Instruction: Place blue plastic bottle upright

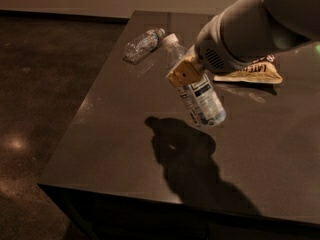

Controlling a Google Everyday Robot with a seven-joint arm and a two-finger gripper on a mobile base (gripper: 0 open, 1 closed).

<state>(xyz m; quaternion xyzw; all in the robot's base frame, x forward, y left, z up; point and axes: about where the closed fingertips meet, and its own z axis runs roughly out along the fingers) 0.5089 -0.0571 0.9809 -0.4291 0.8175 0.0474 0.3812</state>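
Observation:
The blue plastic bottle (197, 89), clear and bluish with a white cap and a white label, hangs tilted in the air above the dark table (120, 134). Its cap points up and to the left, its base down and to the right. My gripper (184, 74) is shut on the bottle's upper body, with a tan finger pad across it. The grey arm reaches in from the upper right. The bottle's shadow falls on the table below it.
A smaller crinkled clear water bottle (142, 45) lies on its side at the table's far left. A snack bag (252, 73) lies flat at the far right, partly hidden by my arm. The table's left and front edges drop to a dark floor.

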